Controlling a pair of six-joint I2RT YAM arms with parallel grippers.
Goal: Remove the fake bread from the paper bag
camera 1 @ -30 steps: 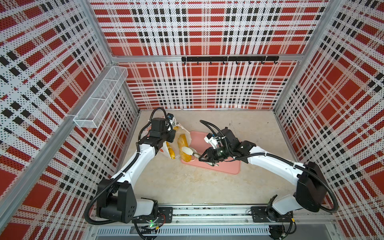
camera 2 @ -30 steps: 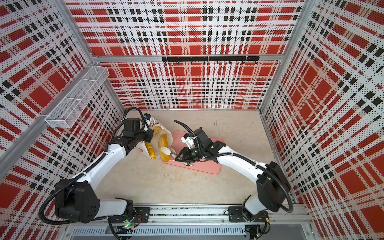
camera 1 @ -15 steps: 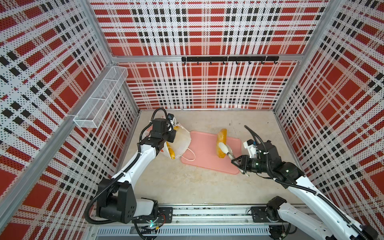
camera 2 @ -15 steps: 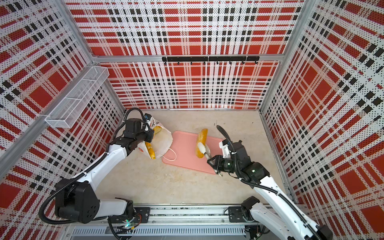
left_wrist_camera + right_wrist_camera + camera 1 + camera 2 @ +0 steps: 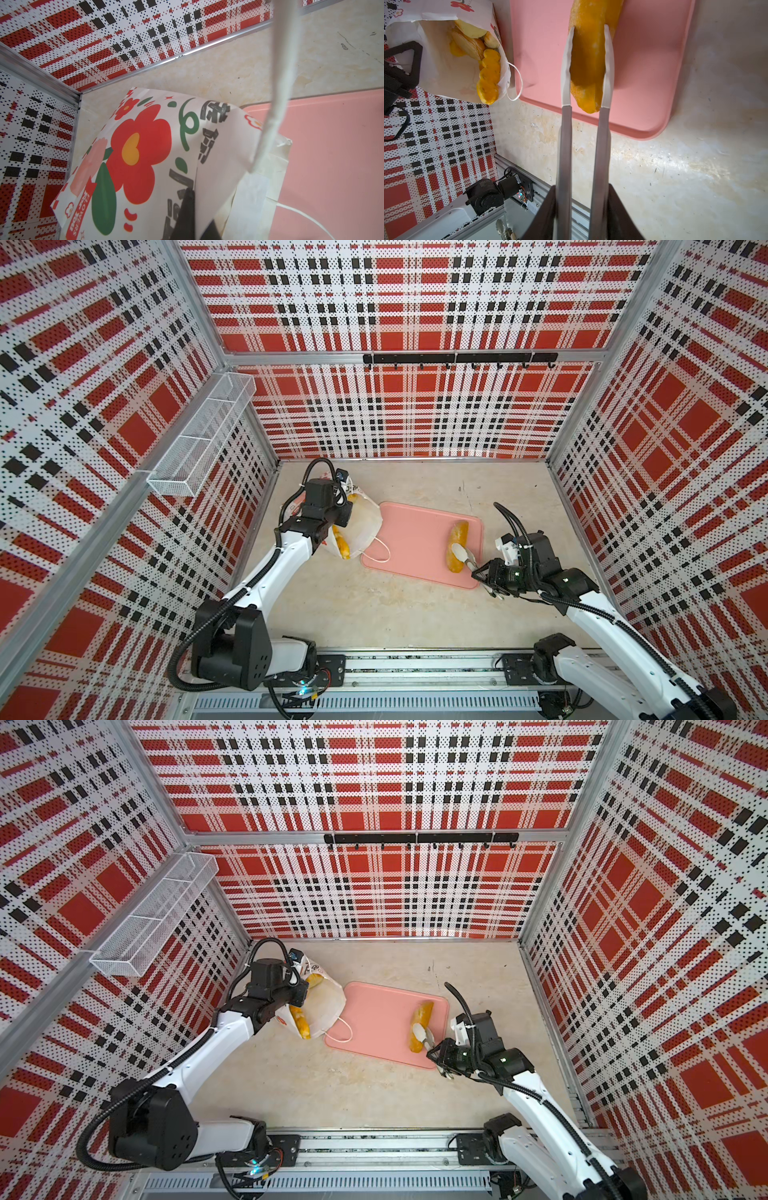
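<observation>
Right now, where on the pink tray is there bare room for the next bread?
The tray is bare in the middle, between bag and long loaf. The cord handle lies on its near-left corner; the right side is crowded by the loaf and tongs.

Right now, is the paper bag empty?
Not empty: golden loaves show inside the open paper bag; one long loaf is out, in the tongs over the pink tray.

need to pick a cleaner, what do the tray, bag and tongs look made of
The pink tray looks like matte moulded plastic, going by its rounded raised rim. The paper bag is printed paper, creased at the mouth, with a white cord handle. The tongs have brushed metal arms, likely steel; their white tips look like plastic or silicone.
</observation>
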